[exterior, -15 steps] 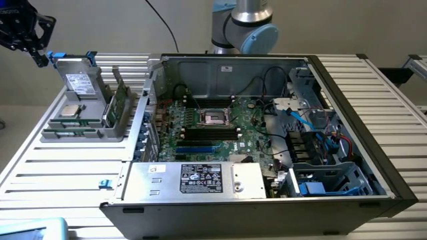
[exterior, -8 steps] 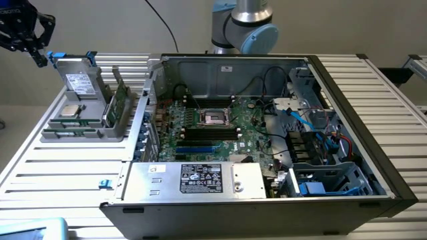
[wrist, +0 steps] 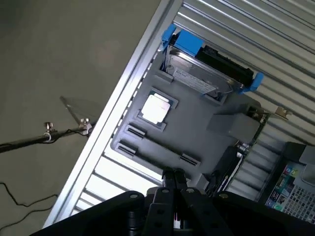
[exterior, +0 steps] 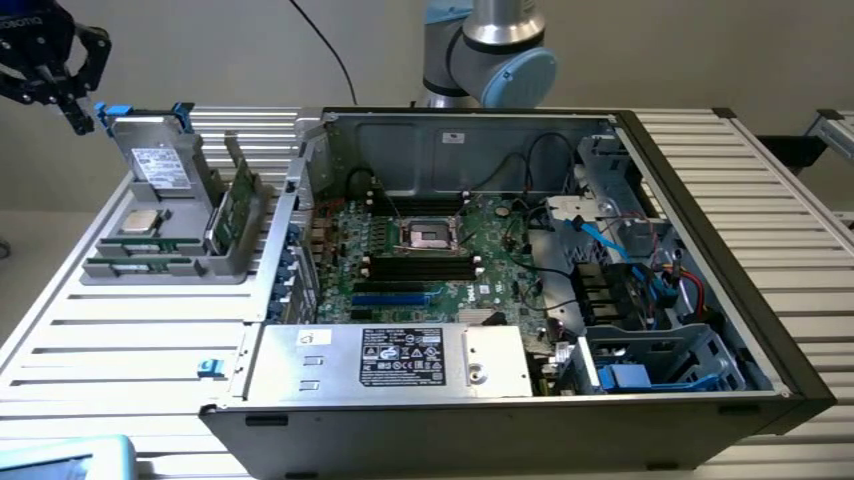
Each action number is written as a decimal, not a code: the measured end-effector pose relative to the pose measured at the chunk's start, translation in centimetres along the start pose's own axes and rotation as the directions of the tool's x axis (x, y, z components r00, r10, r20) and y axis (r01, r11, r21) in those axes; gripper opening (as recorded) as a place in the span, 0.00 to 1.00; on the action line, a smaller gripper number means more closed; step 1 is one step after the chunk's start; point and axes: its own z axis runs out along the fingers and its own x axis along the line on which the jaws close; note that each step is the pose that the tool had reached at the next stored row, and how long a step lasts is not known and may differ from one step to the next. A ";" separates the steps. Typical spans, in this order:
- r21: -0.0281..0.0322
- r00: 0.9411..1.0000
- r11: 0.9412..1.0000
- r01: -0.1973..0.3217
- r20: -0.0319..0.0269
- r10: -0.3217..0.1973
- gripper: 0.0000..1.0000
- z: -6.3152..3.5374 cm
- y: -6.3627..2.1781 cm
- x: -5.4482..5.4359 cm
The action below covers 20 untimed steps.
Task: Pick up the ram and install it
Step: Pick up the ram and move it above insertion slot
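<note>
You are at the very start: your claw (exterior: 76, 112), pinched shut on nothing, hangs at the upper left of the frame above the grey holder (exterior: 147, 268), where the ram (exterior: 242, 208) stands on edge, well apart from the motherboard (exterior: 427, 255) in the open case.

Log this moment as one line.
gripper: shut, empty, near grey holder | ram: standing in holder, untouched | case: open
</note>
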 end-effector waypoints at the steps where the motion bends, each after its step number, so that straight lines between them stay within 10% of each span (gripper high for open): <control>1: 0.000 1.000 1.000 0.018 -0.001 -0.018 0.11 0.00 0.00 0.0; 12: -0.004 0.976 0.976 0.216 -0.010 -0.216 0.11 0.01 0.00 0.0; 20: -0.009 0.921 0.921 0.389 -0.018 -0.389 0.11 0.02 -0.01 0.0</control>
